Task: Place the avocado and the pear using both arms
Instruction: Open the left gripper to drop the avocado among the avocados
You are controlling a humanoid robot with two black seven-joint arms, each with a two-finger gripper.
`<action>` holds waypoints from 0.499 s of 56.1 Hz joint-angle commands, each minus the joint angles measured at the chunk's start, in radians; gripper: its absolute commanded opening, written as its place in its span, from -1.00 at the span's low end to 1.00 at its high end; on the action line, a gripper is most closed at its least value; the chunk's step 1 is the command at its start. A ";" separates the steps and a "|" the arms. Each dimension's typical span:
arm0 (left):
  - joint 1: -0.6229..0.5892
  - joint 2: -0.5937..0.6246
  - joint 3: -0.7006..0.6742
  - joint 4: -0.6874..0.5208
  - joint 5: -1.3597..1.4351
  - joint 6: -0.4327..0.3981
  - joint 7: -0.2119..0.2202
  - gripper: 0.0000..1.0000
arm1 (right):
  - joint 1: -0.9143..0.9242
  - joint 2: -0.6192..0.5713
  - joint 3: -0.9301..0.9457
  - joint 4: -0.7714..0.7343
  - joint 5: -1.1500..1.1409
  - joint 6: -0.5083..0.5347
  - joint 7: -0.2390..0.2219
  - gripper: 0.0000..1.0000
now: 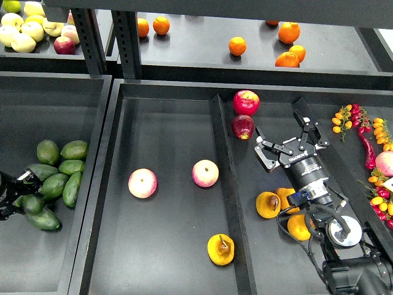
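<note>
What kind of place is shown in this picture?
Probably a mock grocery produce display: black shelf bins hold sorted fruit, with avocados in the left bin, oranges on the upper shelf, and chilli peppers at the right.

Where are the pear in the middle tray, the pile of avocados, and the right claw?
Pear [220,249], head view, on its yellow body.
Avocados [56,183], head view, on a middle fruit of the pile.
Right claw [288,136], head view, midway between its open fingers.

Dark green avocado [54,185] among its pile; blotched golden pear [220,249] apart.
</note>
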 commanded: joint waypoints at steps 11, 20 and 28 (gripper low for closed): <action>0.025 -0.015 -0.036 0.025 0.001 0.000 0.000 0.56 | 0.001 0.000 -0.003 -0.002 -0.003 0.001 0.000 1.00; 0.034 -0.024 -0.053 0.030 0.001 0.000 0.000 0.79 | 0.001 0.000 -0.001 -0.006 -0.005 0.001 -0.002 1.00; 0.034 -0.040 -0.056 0.056 -0.002 0.000 0.000 0.99 | 0.000 0.000 -0.004 -0.008 -0.005 0.001 -0.002 1.00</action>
